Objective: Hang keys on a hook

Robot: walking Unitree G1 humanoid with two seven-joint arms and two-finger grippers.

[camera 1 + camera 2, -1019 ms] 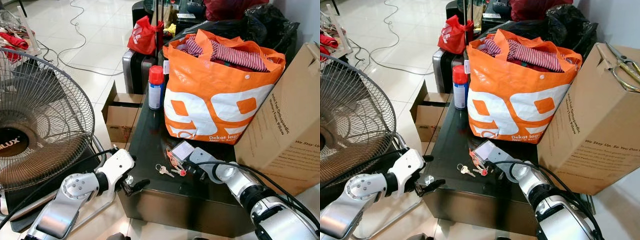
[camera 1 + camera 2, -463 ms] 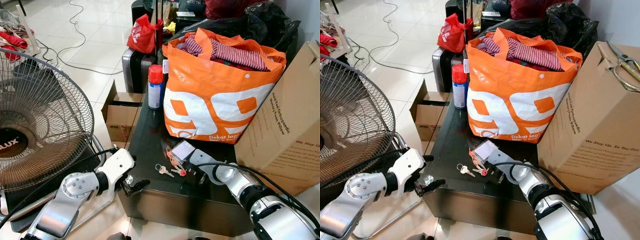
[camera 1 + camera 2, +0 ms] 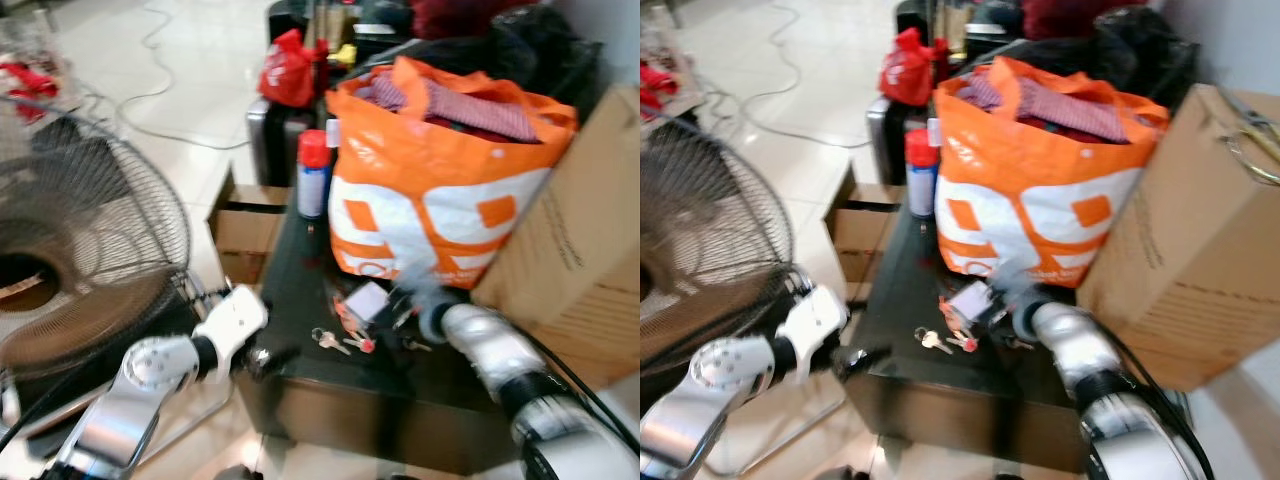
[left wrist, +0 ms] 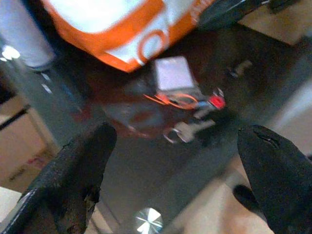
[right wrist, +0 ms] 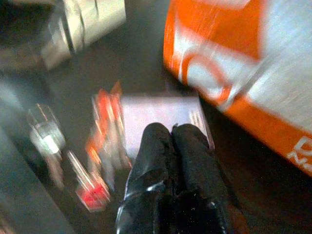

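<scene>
Left eye: blurred. keys (image 3: 335,340) lie on the dark worktop (image 3: 300,270) near its front edge, just in front of the orange bag (image 3: 440,190), beside a small pale card (image 3: 366,299). Right claw (image 3: 408,312) sits just right of the card, near the keys, not on them; left claw (image 3: 262,360) hangs off the worktop's front-left corner. Fan (image 3: 80,260) at left, spray can (image 3: 312,175) behind, box (image 3: 580,250) at right. Right eye: same layout, keys (image 3: 945,340) between the two arms, red tag visible; no hook anywhere I can make out. Left wrist: left claw fingers (image 4: 73,180) spread wide, nothing between them; keys (image 4: 187,127) ahead on the glossy top, ring plus a silver key and red tag, orange cord toward the card. Right wrist: right claw fingers (image 5: 168,156) pressed together, empty, tips over the card (image 5: 161,119); keys (image 5: 90,190) off to one side, smeared. Handling guess: light, stiff metal, lying flat on a slick surface, so likely to skid under a push; best bet is to pinch the ring or the tag, not a flat blade. Hard to tell: key count, how cord and ring join, whether the card is attached.
</scene>
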